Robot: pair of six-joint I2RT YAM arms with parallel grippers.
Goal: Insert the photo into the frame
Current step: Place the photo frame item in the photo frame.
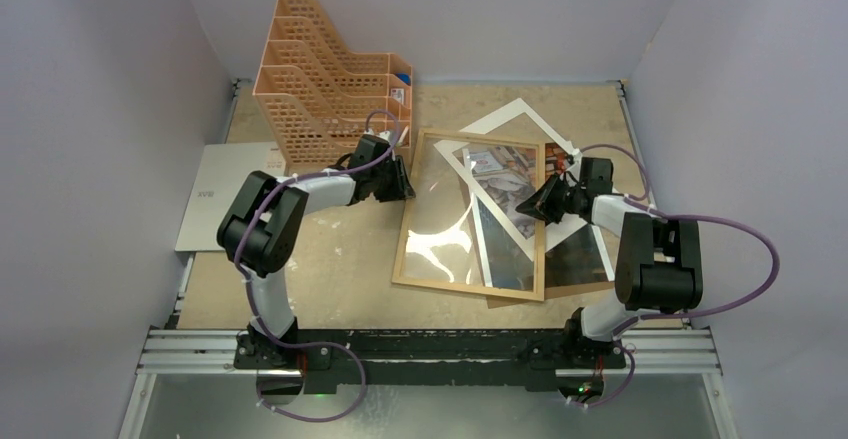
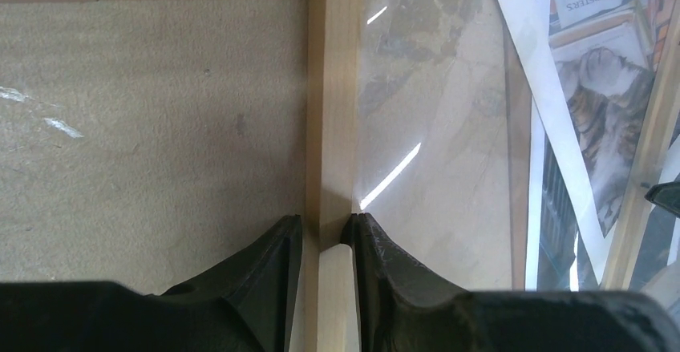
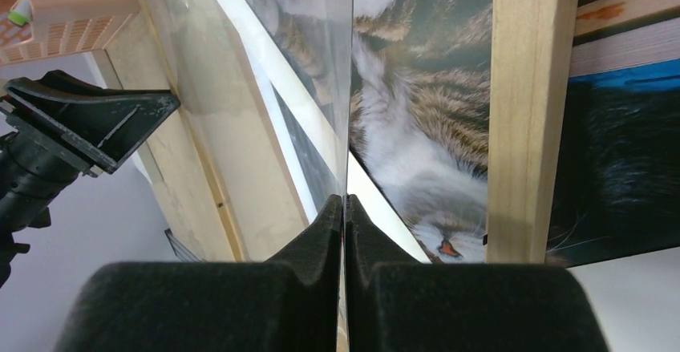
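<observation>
1. Frame (image 1: 465, 287) lies flat mid-table (image 1: 330, 259), slightly rotated, glass catching glare.
2. Photo (image 1: 520, 114) lies picture side up under the glass and askew to the frame. A white mat's far corner sticks out past the far rail and the photo's right side past the right rail. The cat shows through the pane in the left wrist view (image 2: 593, 103) and the right wrist view (image 3: 417, 111).
3. Left gripper (image 1: 400, 181) is at the frame's left rail, near the far left corner. In the wrist view (image 2: 327, 228) the fingers (image 2: 281, 264) sit apart, one on each side of the rail (image 2: 330, 87) and close against it. Cannot tell if they press.
4. Right gripper (image 1: 545, 201) is over the frame's right side, just inside the right rail (image 3: 529, 111). Its fingertips are together (image 3: 345, 204). A thin reflective edge runs into the seam between them. Cannot tell whether it is pane or photo, or whether it is pinched.
5. Orange organizer (image 1: 320, 79) stands just beyond the left gripper, right beside the frame's far left corner.
6. Grey sheet (image 1: 225, 194) lies at the table's left edge, well apart from the frame, partly behind the left arm.
7. Walls close in on three sides.
</observation>
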